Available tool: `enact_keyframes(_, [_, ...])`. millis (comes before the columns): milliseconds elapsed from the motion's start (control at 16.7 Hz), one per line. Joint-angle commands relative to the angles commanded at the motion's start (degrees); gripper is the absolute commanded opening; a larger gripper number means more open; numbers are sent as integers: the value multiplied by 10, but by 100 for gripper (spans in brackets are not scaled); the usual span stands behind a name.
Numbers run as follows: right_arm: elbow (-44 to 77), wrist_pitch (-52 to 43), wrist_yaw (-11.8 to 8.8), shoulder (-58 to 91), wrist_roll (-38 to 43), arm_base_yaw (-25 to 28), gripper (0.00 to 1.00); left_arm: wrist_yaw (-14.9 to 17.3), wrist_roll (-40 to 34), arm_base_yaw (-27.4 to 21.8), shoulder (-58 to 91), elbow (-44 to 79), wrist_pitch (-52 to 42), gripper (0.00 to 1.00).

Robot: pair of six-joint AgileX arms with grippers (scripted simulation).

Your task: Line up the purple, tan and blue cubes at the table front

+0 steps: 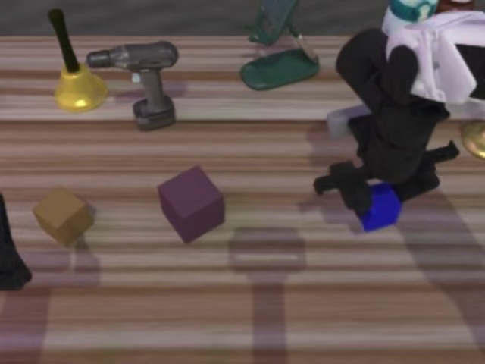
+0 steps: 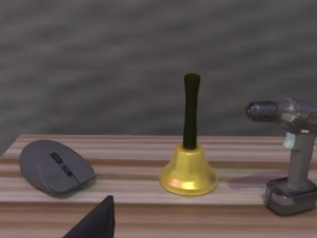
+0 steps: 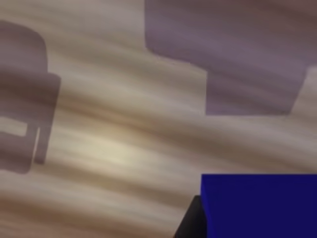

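The dark purple cube [image 1: 191, 203] sits left of the table's [image 1: 250, 318] middle. Farther left, the tan cube [image 1: 63, 215] lies near the left edge. At the right, the small blue cube [image 1: 381, 207] is between the dark fingers of my right gripper [image 1: 368, 199], which is shut on it. In the right wrist view the blue cube [image 3: 260, 206] fills the corner with one finger [image 3: 190, 222] against its side. Whether the cube touches the wood I cannot tell. My left gripper [image 1: 9, 262] is parked at the left edge, open, one fingertip [image 2: 98, 222] showing.
Along the back stand a gold bell [image 1: 76, 87], a grey drill [image 1: 145, 76] and a green stand [image 1: 279, 64]. A grey mouse [image 2: 55, 167] lies beside the bell [image 2: 188, 171] in the left wrist view. A gold object [image 1: 477, 140] pokes in at the right edge.
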Motion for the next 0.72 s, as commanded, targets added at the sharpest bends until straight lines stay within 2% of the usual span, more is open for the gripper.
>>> enact_keyframes(360, [-3,-2,0,-4,10,2,0,0,0,0,0,0,0,100])
enact_keyframes(720, [-57,-6,4,-60,154,68,0,0,0,0,0,0,0,100])
